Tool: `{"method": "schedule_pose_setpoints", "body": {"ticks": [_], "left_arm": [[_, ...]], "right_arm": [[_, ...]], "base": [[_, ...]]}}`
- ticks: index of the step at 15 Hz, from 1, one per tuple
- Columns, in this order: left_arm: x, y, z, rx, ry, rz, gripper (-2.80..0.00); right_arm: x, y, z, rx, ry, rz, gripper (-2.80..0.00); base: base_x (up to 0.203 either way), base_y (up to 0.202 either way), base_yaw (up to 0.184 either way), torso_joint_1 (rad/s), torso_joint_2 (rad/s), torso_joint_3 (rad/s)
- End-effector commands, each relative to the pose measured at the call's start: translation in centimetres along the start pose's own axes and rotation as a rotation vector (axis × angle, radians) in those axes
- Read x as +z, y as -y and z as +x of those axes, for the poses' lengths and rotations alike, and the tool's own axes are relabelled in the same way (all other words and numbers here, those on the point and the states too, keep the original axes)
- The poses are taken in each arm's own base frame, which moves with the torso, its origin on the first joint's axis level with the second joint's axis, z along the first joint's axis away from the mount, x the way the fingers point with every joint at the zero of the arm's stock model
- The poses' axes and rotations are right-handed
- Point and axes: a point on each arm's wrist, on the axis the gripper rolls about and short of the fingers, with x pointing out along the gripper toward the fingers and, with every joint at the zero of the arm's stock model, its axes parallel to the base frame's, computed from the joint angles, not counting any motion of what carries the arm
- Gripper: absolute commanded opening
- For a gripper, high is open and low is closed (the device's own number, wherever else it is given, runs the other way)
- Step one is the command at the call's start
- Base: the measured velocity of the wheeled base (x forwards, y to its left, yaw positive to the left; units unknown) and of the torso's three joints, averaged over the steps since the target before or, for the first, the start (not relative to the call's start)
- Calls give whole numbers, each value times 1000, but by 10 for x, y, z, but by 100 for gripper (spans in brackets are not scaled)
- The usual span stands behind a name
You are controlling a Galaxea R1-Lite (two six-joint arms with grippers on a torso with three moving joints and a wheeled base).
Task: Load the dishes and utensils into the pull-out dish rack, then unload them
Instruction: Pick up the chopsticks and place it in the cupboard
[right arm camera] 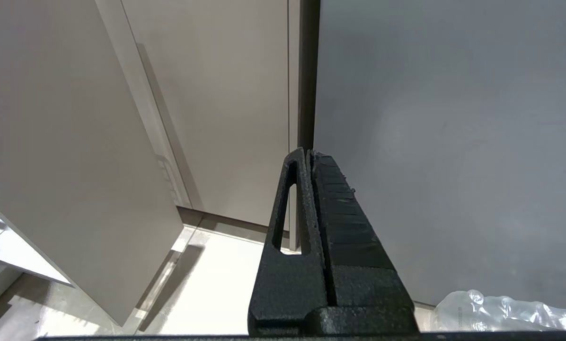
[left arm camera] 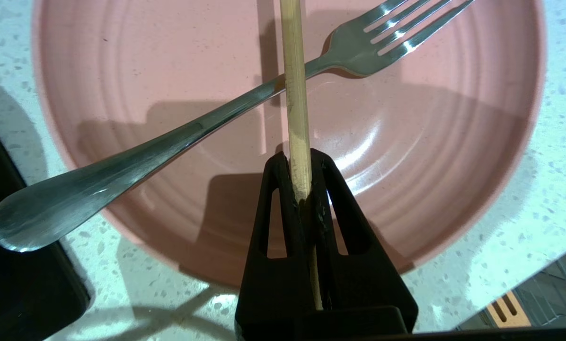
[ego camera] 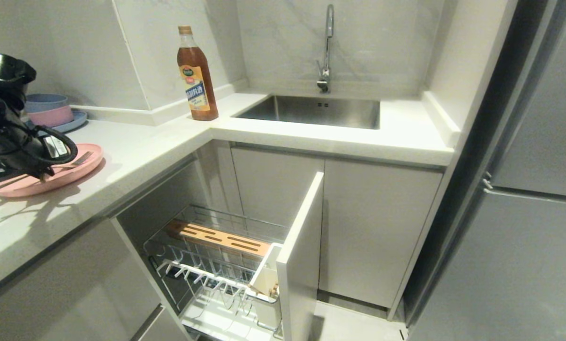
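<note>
The pink plate (ego camera: 82,166) (left arm camera: 169,71) lies on the white counter at the far left. A silver fork (left arm camera: 169,137) lies slantwise across it. My left gripper (left arm camera: 298,158) hangs over the plate's near side, shut on a pale wooden chopstick (left arm camera: 296,94) that crosses over the fork handle. In the head view my left arm (ego camera: 8,132) covers that grip. The pull-out dish rack (ego camera: 207,255) stands drawn out below the counter, with its wooden strip (ego camera: 216,239), white caddy (ego camera: 264,279) and front panel (ego camera: 302,246). My right gripper (right arm camera: 310,156) is shut and empty, low beside the cabinet doors.
A blue plate with stacked bowls (ego camera: 51,111) stands behind the pink plate. An oil bottle (ego camera: 197,76) stands at the counter corner, beside the sink (ego camera: 311,111) and faucet (ego camera: 327,47). A grey fridge (ego camera: 524,189) fills the right. A crumpled plastic bag (right arm camera: 500,308) lies near the right gripper.
</note>
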Motion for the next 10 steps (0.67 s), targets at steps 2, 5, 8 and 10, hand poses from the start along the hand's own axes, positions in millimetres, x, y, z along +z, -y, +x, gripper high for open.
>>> {"method": "schedule_pose_setpoints", "body": {"ticks": [2,5,8,10], "left_arm": [[2,-8,-21,-12,40,-21,-280],[4,-21,-64,-58,123,-56,-280],[-11,-27,-131,-205,219,-96,-280],[-27,-27,-167,-419,208,-87,-280]], "right_arm": [[0,0,0,0,0,0,-280],[0,0,0,0,0,0,-280],[0,0,0,0,0,0,-280],[0,0,0,0,0,0,-280]], "base": [[0,0,0,0,0,0],[0,0,0,0,0,0],[0,0,0,0,0,0],[0,0,0,0,0,0]]}}
